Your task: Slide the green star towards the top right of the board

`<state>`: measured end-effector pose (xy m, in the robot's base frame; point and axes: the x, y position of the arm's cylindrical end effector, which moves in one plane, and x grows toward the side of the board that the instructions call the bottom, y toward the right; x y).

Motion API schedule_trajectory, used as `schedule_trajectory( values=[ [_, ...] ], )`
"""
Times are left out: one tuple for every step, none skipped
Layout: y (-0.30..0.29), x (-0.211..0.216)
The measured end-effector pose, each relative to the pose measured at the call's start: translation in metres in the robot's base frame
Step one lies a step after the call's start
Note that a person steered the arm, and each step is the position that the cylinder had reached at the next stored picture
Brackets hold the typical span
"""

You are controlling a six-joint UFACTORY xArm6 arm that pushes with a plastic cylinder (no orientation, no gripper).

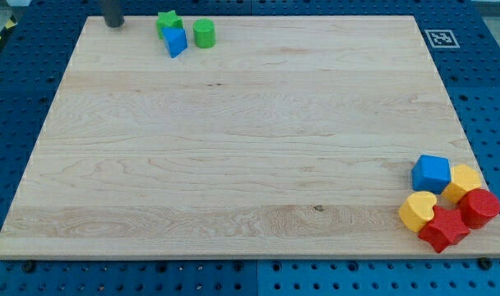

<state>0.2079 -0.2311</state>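
The green star (167, 21) lies near the board's top edge, left of the middle. A blue block (176, 41) touches it just below and to the right. A green cylinder (204, 34) stands a little to their right. My tip (113, 24) is at the top edge, to the left of the green star, with a gap between them. Only the rod's lower end shows.
At the bottom right corner lies a cluster: a blue cube (432, 173), a yellow block (464, 182), a yellow heart (418, 210), a red cylinder (479, 207) and a red star (443, 228). A black-and-white marker (440, 38) sits at the top right corner. The wooden board (250, 148) rests on a blue pegboard.
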Motion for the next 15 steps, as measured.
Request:
schedule_trajectory(
  values=[
    [0.052,0.014],
    [0.072,0.036],
    [0.084,0.038],
    [0.082,0.032],
    [0.054,0.031],
    [0.049,0.017],
    [0.050,0.006],
    [0.062,0.015],
    [0.085,0.025],
    [0.101,0.025],
    [0.103,0.023],
    [0.106,0.018],
    [0.110,0.007],
    [0.130,0.006],
    [0.156,0.009]
  ],
)
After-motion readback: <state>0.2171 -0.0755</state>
